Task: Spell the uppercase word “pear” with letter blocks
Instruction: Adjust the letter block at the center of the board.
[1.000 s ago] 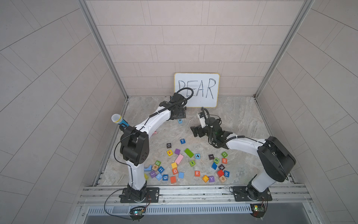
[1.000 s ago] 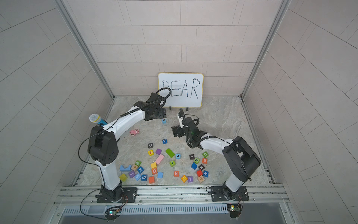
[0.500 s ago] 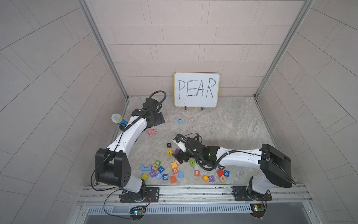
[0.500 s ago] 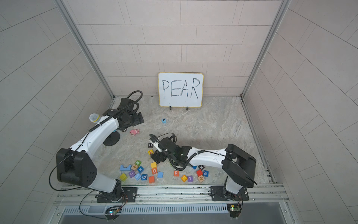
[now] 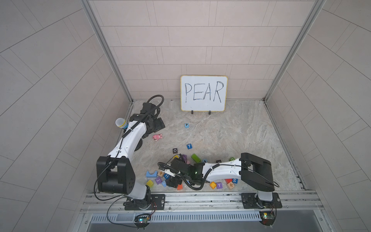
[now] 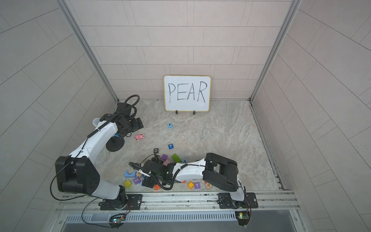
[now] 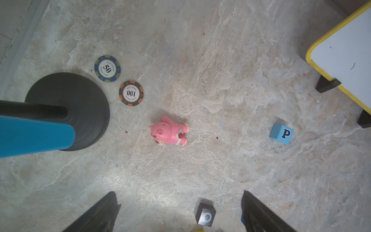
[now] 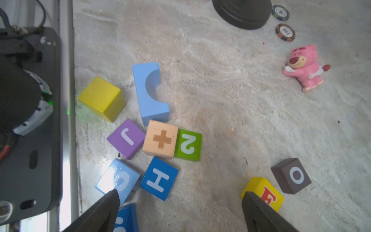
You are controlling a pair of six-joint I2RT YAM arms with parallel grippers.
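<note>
We read PEAR on the whiteboard [image 5: 203, 93], P on the light-blue block [image 7: 281, 133], E (red) on the yellow block [image 8: 263, 193], 100 on the orange chip [image 7: 131, 93].

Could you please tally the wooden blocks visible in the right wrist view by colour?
Yellow: 2, plain cube, E block
Light blue: 2, arch block, glare-lit block
Dark blue: 2, H block, block at the frame edge
Purple: 1, J block
Green: 1, number 2 block
Natural wood: 1, plus block
Dark brown: 1, O block
Total: 10
</note>
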